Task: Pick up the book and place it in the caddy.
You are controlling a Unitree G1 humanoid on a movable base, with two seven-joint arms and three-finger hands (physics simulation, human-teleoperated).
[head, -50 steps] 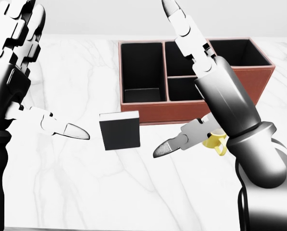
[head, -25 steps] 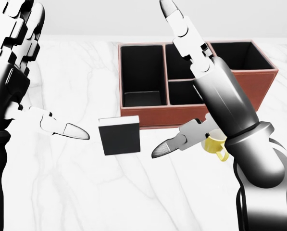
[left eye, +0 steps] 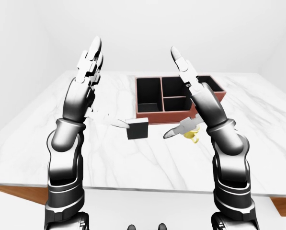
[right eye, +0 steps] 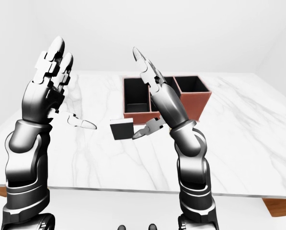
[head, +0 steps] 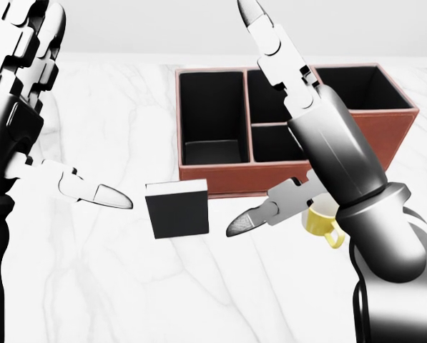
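The book, black with a white page edge along its top, sits on the white marble table, just below the caddy in the head view. The caddy is a red-brown box with four black compartments, nothing visible inside them. My left hand is open, fingers raised at the upper left, its thumb pointing at the book from the left without touching. My right hand is open too, fingers up over the caddy, its thumb just right of the book. Neither hand holds anything.
A small yellow mug stands on the table behind my right forearm, close to the caddy's near wall. The table's near edge runs across the bottom of the left-eye view. White walls lie beyond.
The whole picture has shifted a little: book, mug and caddy sit slightly lower and larger, so the camera has moved closer. Both hands keep the same open pose.
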